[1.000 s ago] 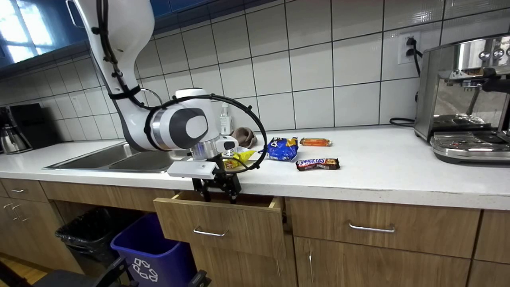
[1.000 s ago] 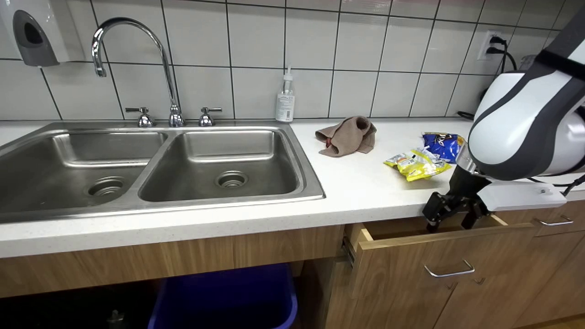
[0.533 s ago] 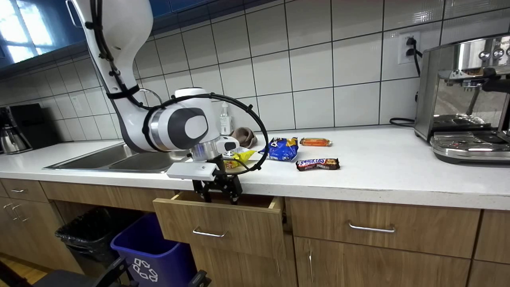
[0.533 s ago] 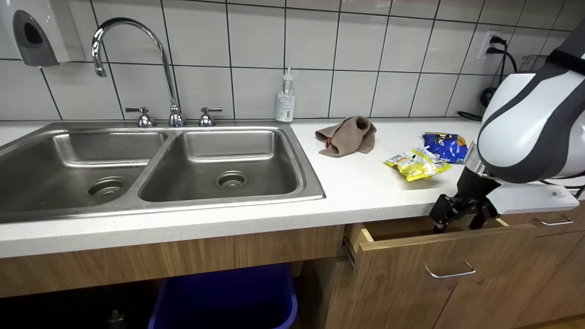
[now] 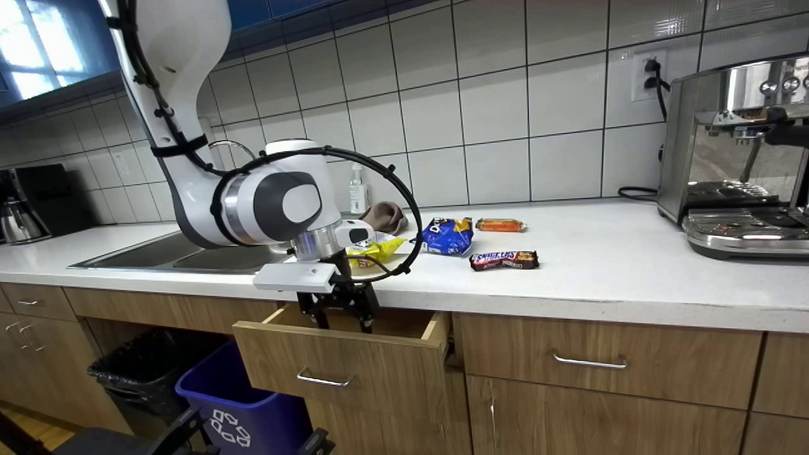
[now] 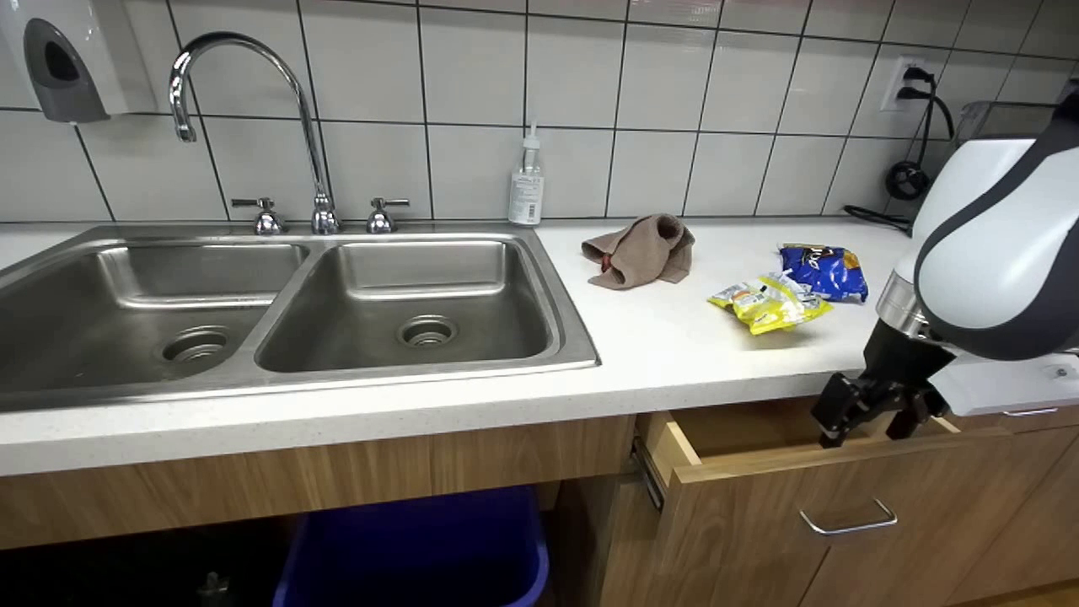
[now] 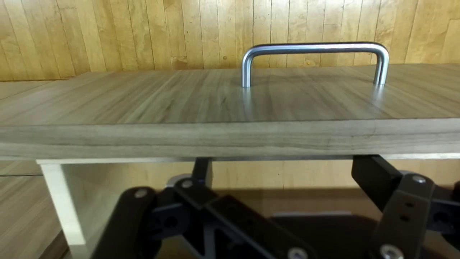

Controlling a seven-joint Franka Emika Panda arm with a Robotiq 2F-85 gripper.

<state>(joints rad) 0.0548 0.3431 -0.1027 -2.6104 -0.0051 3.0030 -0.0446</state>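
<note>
My gripper points down into a pulled-out wooden drawer, fingers spread with nothing between them. In the wrist view the fingertips of the gripper meet the inner side of the drawer's front panel; the very tips are hidden there. A metal handle is on the panel's outer face. On the counter behind lie a yellow snack bag, a blue Doritos bag, a Snickers bar and an orange wrapped snack. Much of the drawer's floor is out of sight.
A double steel sink, a brown cloth and a clear bottle stand along the counter. An espresso machine is at the far end. Below are a blue recycling bin and a black-lined bin.
The drawer has slid further out from the cabinet, and my gripper has moved outward with it, staying behind the front panel. The snacks on the counter have not moved.
</note>
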